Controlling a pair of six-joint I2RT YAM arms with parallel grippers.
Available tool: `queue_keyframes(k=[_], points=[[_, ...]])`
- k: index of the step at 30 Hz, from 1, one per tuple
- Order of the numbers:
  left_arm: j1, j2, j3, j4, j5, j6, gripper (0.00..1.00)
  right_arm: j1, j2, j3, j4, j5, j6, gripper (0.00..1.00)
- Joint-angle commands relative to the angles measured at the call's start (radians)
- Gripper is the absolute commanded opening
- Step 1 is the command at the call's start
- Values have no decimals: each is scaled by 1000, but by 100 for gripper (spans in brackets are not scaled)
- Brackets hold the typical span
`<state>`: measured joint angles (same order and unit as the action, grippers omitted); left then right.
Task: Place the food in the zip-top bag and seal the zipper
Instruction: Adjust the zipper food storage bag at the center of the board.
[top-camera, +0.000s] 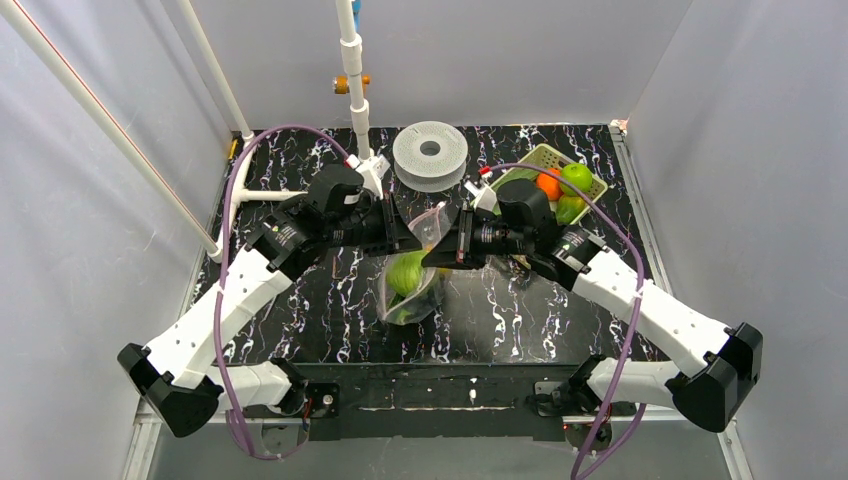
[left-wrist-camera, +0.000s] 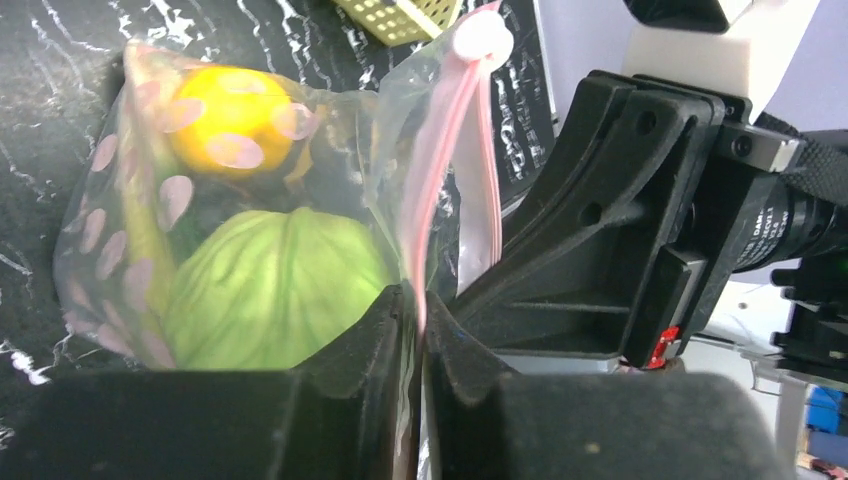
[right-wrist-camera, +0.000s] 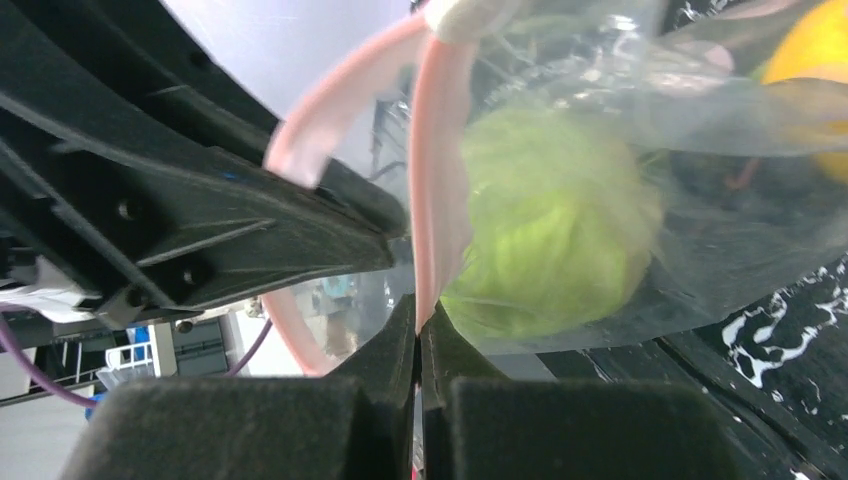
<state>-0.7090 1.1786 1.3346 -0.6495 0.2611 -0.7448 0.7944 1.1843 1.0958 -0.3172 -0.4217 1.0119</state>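
Top view: we see the zip-top bag (top-camera: 408, 292) held up at scene centre between the left gripper (top-camera: 416, 236) and right gripper (top-camera: 443, 247). The pale green round head (top-camera: 405, 272) is inside. We judge loading done, though not every piece can be made out.

Left wrist: the left jaws are pressed together on the zipper (left-wrist-camera: 447, 170). The yellow piece (left-wrist-camera: 225, 115) is bagged.

Right wrist: the right jaws also pinch the strip. Beyond the pinch its two halves part, so we judge sealing unfinished.

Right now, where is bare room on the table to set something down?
Bare table lies at the front: left of the zip-top bag toward the left arm, and right of it toward the right arm. Crowded: far edge, with white spool and basket.
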Motion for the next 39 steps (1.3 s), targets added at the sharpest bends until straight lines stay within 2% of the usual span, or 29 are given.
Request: queue_keyframes(k=[1,5,8,11,14,18,20,25,29,32,33,34,35,36,37,38,39], points=[[-2,-22,42,48,81,11,19,3,-25,98,104,0,18,1],[-2,-75,-20,72,92,23,40,2,-34,47,163,-6,102,1],[-21,-111,-46,79,94,85,52,3,-57,4,204,21,165,1],[-60,-140,-67,77,64,165,65,2,-69,4,172,74,209,1],[-133,-143,-71,54,-38,234,68,4,-61,27,142,92,245,1],[-259,-82,-16,-9,-261,301,69,10,-49,32,148,97,276,1],[-296,-50,11,-39,-355,305,65,13,-46,33,150,90,281,1],[-334,-27,20,-47,-452,319,53,15,-64,20,150,90,278,1],[-336,-46,13,-61,-558,299,32,15,-73,13,142,81,256,1],[-336,-74,4,-58,-584,297,14,16,-78,11,135,63,205,1],[-336,-93,-6,-45,-580,308,9,15,-82,14,130,58,163,11],[-336,-124,-29,-27,-559,352,0,12,-86,53,70,43,21,32],[-335,-152,-43,-29,-531,440,0,0,-78,158,-90,55,-178,48],[-334,-168,-49,-28,-499,500,0,-12,-74,203,-160,61,-303,56],[-332,-184,-50,-32,-463,579,0,-38,-72,242,-223,54,-408,60],[-324,-206,-49,-38,-383,678,0,-127,-69,312,-326,9,-544,62],[-304,-219,-44,-45,-325,736,0,-186,-84,334,-338,-63,-640,64]])
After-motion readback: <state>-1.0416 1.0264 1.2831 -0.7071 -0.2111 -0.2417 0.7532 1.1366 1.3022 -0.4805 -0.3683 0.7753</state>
